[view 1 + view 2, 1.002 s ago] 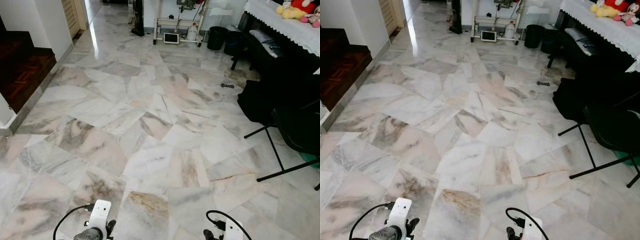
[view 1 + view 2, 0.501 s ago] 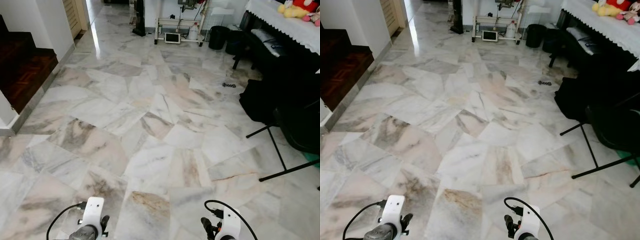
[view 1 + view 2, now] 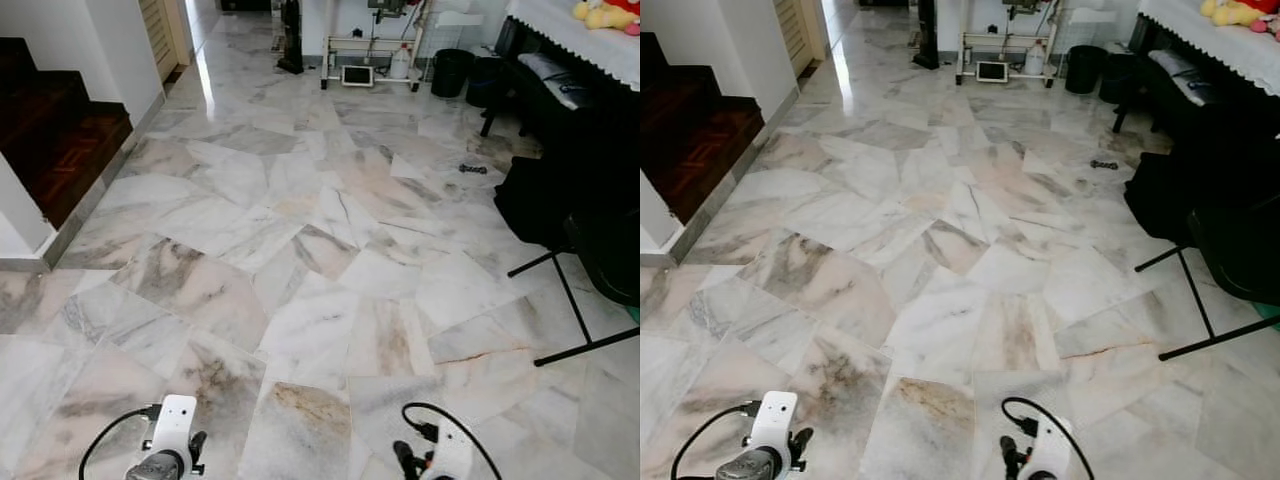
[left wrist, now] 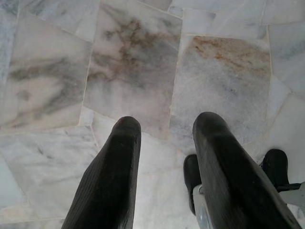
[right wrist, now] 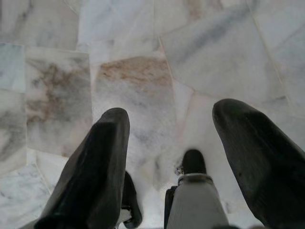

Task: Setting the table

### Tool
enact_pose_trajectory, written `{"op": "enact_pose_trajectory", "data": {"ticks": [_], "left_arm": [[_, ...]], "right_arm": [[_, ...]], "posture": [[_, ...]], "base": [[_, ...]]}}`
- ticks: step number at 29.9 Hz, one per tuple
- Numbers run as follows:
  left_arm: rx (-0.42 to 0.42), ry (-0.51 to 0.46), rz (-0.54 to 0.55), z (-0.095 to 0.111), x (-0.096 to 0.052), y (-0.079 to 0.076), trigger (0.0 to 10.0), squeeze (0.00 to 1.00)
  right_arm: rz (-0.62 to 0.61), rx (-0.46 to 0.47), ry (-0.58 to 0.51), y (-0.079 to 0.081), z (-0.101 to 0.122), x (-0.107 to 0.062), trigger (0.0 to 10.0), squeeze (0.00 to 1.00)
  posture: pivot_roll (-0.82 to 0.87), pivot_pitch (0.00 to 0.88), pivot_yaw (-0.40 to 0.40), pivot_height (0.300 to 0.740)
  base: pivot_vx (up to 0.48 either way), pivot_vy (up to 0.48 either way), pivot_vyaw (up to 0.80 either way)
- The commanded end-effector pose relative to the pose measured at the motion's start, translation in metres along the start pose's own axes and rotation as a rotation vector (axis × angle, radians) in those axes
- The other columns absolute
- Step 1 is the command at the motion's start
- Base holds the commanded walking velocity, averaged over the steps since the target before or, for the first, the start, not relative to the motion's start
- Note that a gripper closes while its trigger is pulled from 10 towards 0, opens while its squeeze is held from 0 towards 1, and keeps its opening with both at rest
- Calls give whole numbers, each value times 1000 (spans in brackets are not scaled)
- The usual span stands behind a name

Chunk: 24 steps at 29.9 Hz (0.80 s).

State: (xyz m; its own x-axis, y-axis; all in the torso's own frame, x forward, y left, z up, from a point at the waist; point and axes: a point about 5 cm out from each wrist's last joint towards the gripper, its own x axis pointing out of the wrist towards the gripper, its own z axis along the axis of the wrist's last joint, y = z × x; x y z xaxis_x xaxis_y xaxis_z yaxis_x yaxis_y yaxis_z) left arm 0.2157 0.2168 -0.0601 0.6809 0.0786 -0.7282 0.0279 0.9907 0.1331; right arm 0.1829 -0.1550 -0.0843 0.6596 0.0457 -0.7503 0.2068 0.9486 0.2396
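A table [image 3: 590, 48] with a white lace cloth stands at the far right, with plush toys [image 3: 602, 12] on top of it. Both arms hang low over the marble floor [image 3: 320, 260] at the bottom edge of the eye views, the left wrist [image 3: 172, 450] and the right wrist [image 3: 442, 455]. In the left wrist view my left gripper [image 4: 167, 123] is open with only floor tiles between its fingers. My right gripper [image 5: 174, 112] is open too and holds nothing.
Dark wooden stairs [image 3: 55, 125] rise on the left behind a white wall corner [image 3: 20, 215]. On the right are a black bag [image 3: 535, 195] and a black stand's legs [image 3: 570, 315]. At the back stand a white rack [image 3: 370, 60] and dark bins [image 3: 452, 72]. A small dark object [image 3: 472, 169] lies on the floor.
The whole picture has shifted right and slightly down, so the camera has moved. More of the stairs and wall corner shows on the left. Both wrists sit about as low in the frame as before.
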Motion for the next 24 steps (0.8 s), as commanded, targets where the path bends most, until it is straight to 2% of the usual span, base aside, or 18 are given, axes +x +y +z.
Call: {"op": "enact_pose_trajectory", "data": {"ticks": [1, 3, 4, 6, 7, 8, 11, 12, 13, 14, 18, 19, 20, 21, 24], "left_arm": [[5, 11, -7, -1, 0, -3, 10000, 0], [8, 10, -19, -2, 0, -6, 10000, 0], [33, 22, -50, -4, 0, -13, 10000, 0], [42, 26, -59, -5, 0, -15, 10000, 0], [69, 29, -85, -4, 1, -19, 10000, 0], [131, 25, -134, -1, 1, -26, 10000, 0], [171, 11, -165, 7, 3, -30, 10000, 0], [211, -10, -191, 15, 4, -32, 10000, 0], [217, -40, -192, 25, 6, -32, 10000, 0], [217, -40, -192, 25, 6, -32, 10000, 0], [135, -78, -151, 38, 8, -31, 10000, 0], [113, -79, -143, 37, 8, -32, 10000, 0], [104, -80, -137, 38, 8, -32, 10000, 0], [84, -75, -118, 35, 8, -31, 10000, 0], [-4, -59, -56, 26, 7, -25, 10000, 0]], "right_arm": [[-24, 5, 4, -6, -3, -2, 10000, 0], [-37, 4, 3, -10, -4, -3, 10000, 0], [-65, 19, -11, -17, -4, -5, 10000, 0], [-72, 25, -16, -19, -4, -5, 10000, 0], [-83, 32, -30, -23, -3, -6, 10000, 0], [-105, 38, -56, -31, -2, -9, 10000, 0], [-126, 58, -82, -38, -1, -11, 10000, 0], [-142, 88, -94, -39, -1, -11, 10000, 0], [-142, 92, -93, -36, -1, -10, 10000, 0], [-142, 92, -93, -36, -1, -10, 10000, 0], [-119, 40, -81, -39, 15, -6, 10000, 0], [-119, 39, -83, -38, 17, -6, 10000, 0], [-118, 39, -86, -37, 19, -5, 10000, 0], [-112, 39, -90, -35, 22, -4, 10000, 0], [-71, -15, -72, -31, 22, -2, 10000, 0]], "posture": [[120, 0, -3, 740], [88, 0, 24, 740], [45, 0, 59, 740], [45, 0, 59, 740], [21, 0, 82, 740], [-12, 0, 109, 740], [-22, 0, 111, 740], [-24, 0, 95, 740], [-18, 0, 65, 740], [-18, 0, 65, 740], [4, 0, 3, 740], [4, 0, 3, 740], [21, 0, -46, 740], [28, 0, -60, 740], [86, 0, -109, 740]], "base": [[0, 0, 0], [0, 0, 0], [0, 0, 0], [0, 0, 0], [0, 0, 0], [0, 0, 0], [0, 0, 0], [0, 0, 0], [0, 0, 0], [0, 0, 0], [0, 0, 0], [0, 0, 0], [0, 0, 0], [0, 0, 0], [0, 0, 0]]}}
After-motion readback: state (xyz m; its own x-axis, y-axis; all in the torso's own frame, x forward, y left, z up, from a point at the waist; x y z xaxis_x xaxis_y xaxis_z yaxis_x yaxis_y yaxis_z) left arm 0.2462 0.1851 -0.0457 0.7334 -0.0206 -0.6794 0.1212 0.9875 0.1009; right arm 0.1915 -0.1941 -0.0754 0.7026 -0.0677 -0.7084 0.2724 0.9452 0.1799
